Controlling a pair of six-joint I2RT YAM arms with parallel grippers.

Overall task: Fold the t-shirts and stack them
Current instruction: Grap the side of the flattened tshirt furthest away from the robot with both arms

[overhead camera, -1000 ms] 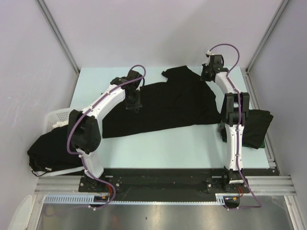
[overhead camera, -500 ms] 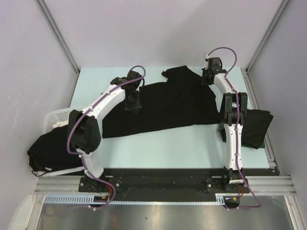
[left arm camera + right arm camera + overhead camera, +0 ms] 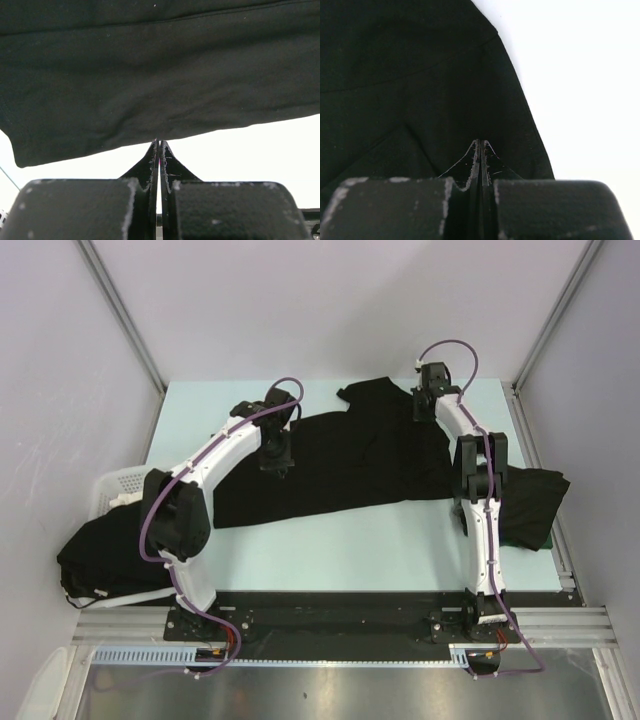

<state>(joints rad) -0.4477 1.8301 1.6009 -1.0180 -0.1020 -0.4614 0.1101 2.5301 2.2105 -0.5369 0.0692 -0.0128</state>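
Near left, a shirt heap (image 3: 95,550) hides most of the white basket (image 3: 118,483). Near right, a dark pile (image 3: 535,502) sits at the bench (image 3: 330,540) edge, partly behind the right arm (image 3: 480,490). Mid-bench lies one spread shirt (image 3: 350,455). Left claw (image 3: 159,146) is closed in the air above it. Right claw (image 3: 479,146) is closed over its far corner. Whether the right one pinches cloth is unclear.

You have a t-shirt (image 3: 150,75) of soft, matt black cloth, finely woven, with a stitched hem line. The table (image 3: 330,550) under it looks smooth, pale and matt. On your 2 grippers, the left gripper (image 3: 159,145) and right gripper (image 3: 480,144), the jaws are matt black, scuffed whitish along the edges. The basket (image 3: 118,483) is white plastic. The front rail (image 3: 560,625) is bare brushed metal.
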